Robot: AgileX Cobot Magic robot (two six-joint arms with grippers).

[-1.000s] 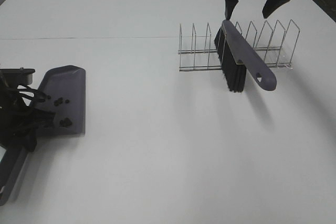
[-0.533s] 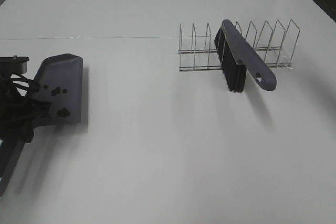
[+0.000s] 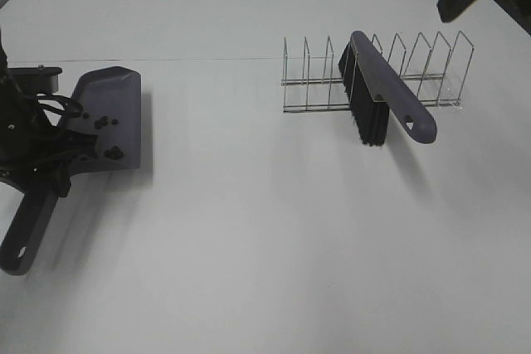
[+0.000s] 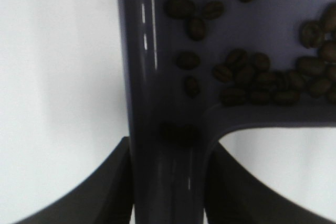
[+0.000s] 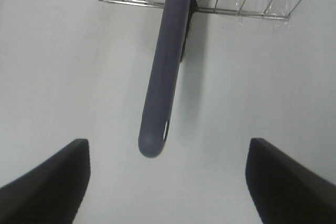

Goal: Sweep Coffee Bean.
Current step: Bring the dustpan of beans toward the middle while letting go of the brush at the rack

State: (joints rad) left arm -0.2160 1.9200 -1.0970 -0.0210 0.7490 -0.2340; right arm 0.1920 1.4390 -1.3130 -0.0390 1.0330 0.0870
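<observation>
Well to the left of the wire rack [image 3: 377,72], the left gripper [image 4: 167,182] had its jaws clamped on the dustpan [image 3: 106,122] handle, and the coffee beans [image 4: 252,74] lay loose in the pan. The brush [image 3: 377,93] leaned in the rack on the white worktop [image 3: 274,238]. Beyond the rack, the right gripper [image 5: 167,182] hung above it, jaws seemingly spread wide, holding nothing.

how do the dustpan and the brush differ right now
The dustpan is held by the left end effector, shut on its handle; the brush is held by nothing, and the right end effector is open above it. The dustpan is a wide scoop holding coffee beans; the brush is narrow, with black bristles, and rests in the wire rack. Both are grey-purple plastic.
</observation>
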